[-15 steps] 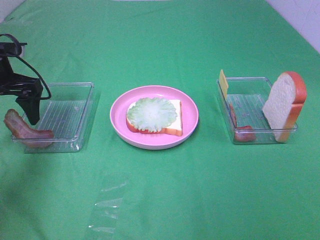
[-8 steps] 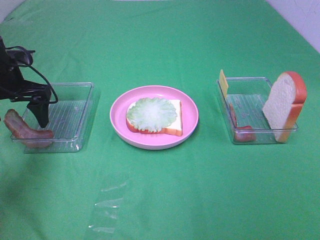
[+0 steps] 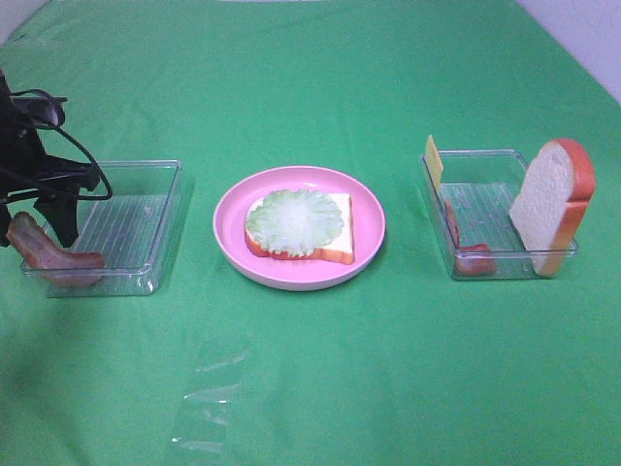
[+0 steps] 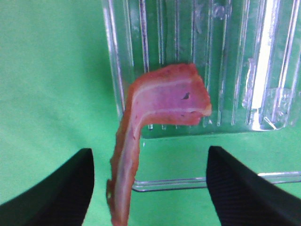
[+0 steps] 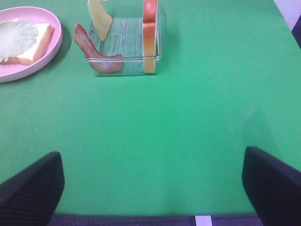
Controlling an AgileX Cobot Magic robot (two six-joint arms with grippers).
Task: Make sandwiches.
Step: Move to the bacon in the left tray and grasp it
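A bread slice (image 3: 335, 233) topped with pale green lettuce (image 3: 294, 221) lies on the pink plate (image 3: 369, 209); both also show in the right wrist view (image 5: 40, 40). A reddish-brown bacon strip (image 3: 53, 254) hangs over the front left corner of the left tray (image 3: 146, 218). My left gripper (image 3: 39, 221) has begun to close around it; in the left wrist view the bacon (image 4: 160, 101) lies between the fingers (image 4: 51, 193), untouched. The right tray (image 3: 485, 199) holds a second bread slice (image 3: 548, 204), cheese (image 3: 433, 160) and bacon (image 3: 471, 257). My right gripper (image 5: 153, 188) is open and empty, out of the exterior high view.
A crinkled piece of clear film (image 3: 209, 403) lies on the green cloth (image 3: 310, 369) near the front. The cloth's white far right corner edge (image 3: 582, 39) shows at the back. The right tray stands far from the right gripper in the right wrist view (image 5: 124, 44).
My left gripper shifted right over the left tray, then partly closed and now stands over the bacon's end. Nothing else has moved.
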